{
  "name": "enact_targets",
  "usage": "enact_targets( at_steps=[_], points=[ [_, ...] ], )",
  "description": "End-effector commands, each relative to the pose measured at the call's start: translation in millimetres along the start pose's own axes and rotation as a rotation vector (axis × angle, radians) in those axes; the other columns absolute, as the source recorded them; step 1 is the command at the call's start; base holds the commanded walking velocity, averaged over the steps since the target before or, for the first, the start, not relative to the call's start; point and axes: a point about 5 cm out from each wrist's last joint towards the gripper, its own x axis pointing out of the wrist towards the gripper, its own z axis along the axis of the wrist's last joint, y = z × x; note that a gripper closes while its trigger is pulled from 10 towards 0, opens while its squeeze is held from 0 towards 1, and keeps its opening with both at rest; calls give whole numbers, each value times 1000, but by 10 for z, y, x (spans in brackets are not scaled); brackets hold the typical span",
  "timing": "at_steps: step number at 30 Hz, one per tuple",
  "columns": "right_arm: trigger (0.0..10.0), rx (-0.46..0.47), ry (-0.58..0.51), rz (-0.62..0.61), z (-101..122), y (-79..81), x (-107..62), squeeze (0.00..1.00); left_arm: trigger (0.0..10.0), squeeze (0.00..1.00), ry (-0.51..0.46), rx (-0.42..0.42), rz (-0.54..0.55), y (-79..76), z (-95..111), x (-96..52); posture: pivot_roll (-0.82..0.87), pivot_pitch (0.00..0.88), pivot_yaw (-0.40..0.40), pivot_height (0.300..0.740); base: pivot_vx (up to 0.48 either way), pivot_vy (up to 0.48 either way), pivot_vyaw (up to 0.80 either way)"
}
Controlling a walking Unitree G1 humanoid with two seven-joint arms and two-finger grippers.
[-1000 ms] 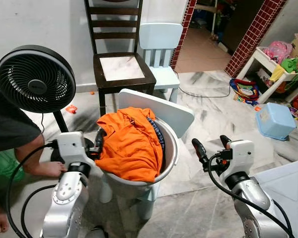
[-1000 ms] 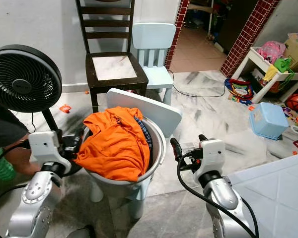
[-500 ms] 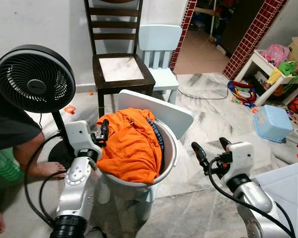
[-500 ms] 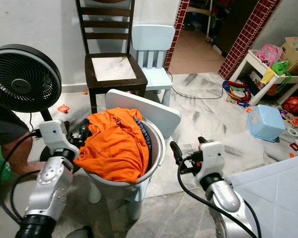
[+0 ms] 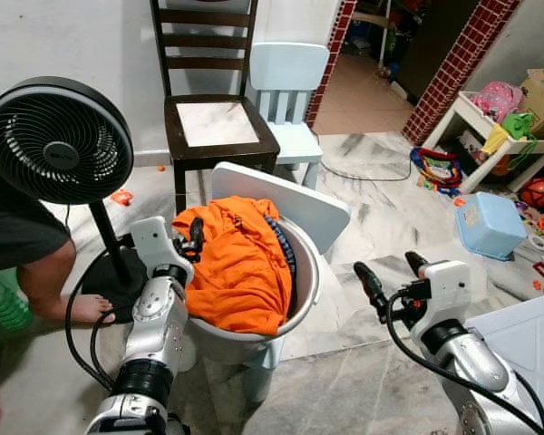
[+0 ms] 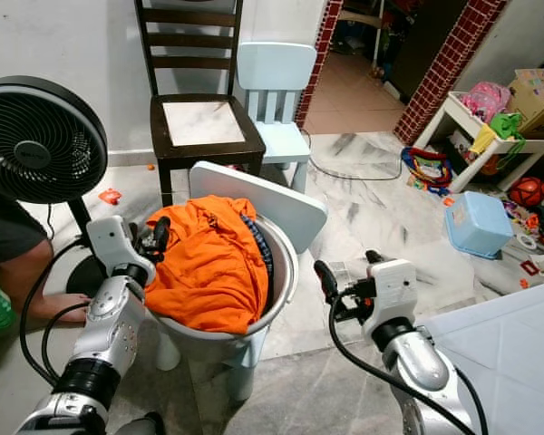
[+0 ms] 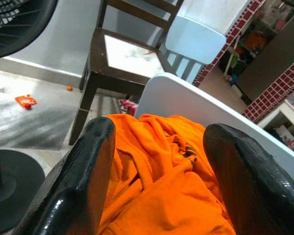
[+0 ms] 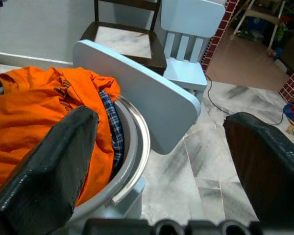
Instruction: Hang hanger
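on the marble floor [image 5: 381, 217] stand a small pale chair [image 5: 286, 204] bearing a laundry basin [image 5: 304, 290], a dark wooden chair [image 5: 213, 122], a fan [image 5: 59, 140] and a blue tub [image 5: 490, 224].

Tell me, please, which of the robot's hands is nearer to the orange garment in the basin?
The left. The left hand is open at the orange garment, by the basin's left rim; the right hand hangs open beyond the basin's right side.
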Motion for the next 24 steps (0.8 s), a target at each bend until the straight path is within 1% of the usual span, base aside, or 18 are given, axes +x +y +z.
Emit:
enact_targets(
  at_steps=[1,2,7,10,15,20,24],
  points=[
    [10000,-19,4,-12,26,-51,-34,0,10000,0,-1,22,-30,-74,1,33,-110,135,-183,740,0,0,0],
    [10000,-19,3,-9,34,-38,-26,0,10000,0,-7,44,-26,-51,20,58,-117,137,-185,740,0,0,0],
    [10000,-20,2,-2,42,-22,-13,0,10000,0,-1,78,-6,0,17,89,-120,136,-184,740,0,0,0],
    [10000,-22,0,-1,47,-19,-7,0,10000,0,15,100,-14,-32,-14,100,-121,136,-184,740,0,0,0],
    [10000,-22,0,-3,49,-15,-4,0,10000,0,13,99,-28,-92,-14,126,-127,135,-179,740,0,0,0],
    [10000,-22,-4,0,54,6,0,0,10000,0,24,114,-34,-101,-28,139,-132,134,-175,740,0,0,0],
    [10000,-22,-9,-2,59,14,10,0,10000,0,12,130,-37,-89,23,172,-134,133,-166,740,0,0,0]
  ],
)
